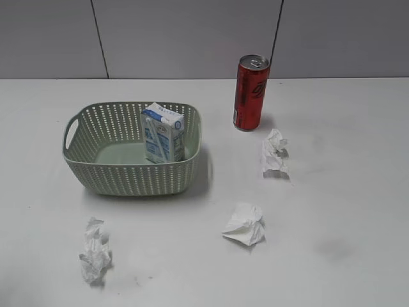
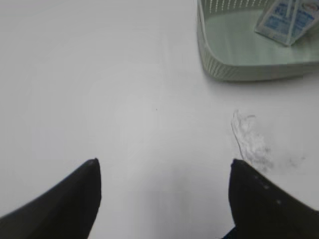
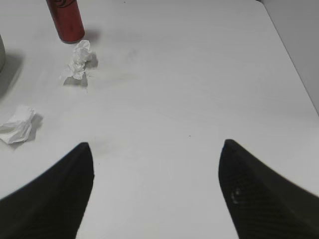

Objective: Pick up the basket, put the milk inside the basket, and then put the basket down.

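Basket (image 1: 131, 173) sits on table, milk (image 1: 163, 133) upright inside; left gripper (image 2: 164, 167) and right gripper (image 3: 155, 149) spread wide, empty, clear — job looks finished.

Right gripper (image 3: 157, 154) with dark fingers spread at the lower corners above a white table (image 3: 199, 74); red can (image 3: 65, 20) upper left, two crumpled paper balls (image 3: 79, 59) (image 3: 19, 124) below it.
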`<state>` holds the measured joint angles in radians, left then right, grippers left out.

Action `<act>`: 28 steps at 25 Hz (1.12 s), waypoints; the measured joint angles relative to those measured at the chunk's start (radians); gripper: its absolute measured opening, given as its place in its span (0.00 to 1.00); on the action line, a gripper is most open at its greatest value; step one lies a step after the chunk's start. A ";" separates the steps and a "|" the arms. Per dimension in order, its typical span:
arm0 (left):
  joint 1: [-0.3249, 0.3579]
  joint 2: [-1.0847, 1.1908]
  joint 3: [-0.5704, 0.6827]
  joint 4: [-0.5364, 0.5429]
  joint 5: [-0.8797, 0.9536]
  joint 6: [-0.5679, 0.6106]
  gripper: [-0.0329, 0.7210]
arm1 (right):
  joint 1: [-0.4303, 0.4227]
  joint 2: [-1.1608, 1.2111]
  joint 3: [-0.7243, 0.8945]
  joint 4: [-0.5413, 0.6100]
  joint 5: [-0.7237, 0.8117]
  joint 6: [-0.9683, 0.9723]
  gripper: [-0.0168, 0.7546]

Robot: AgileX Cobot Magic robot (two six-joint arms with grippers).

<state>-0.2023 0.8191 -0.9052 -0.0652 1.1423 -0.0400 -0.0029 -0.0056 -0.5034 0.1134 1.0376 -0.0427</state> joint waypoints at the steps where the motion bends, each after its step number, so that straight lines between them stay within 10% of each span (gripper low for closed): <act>1: 0.000 -0.049 0.043 0.001 0.005 0.000 0.83 | 0.000 0.000 0.000 0.000 0.000 0.000 0.79; 13: 0.000 -0.656 0.410 0.034 -0.013 0.072 0.83 | 0.000 0.000 0.000 0.000 0.000 0.000 0.78; 28: 0.000 -0.694 0.426 0.020 -0.052 0.082 0.83 | 0.000 0.000 0.000 0.000 0.000 0.000 0.78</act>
<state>-0.2023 0.1248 -0.4796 -0.0447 1.0907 0.0425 -0.0029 -0.0056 -0.5034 0.1134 1.0376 -0.0427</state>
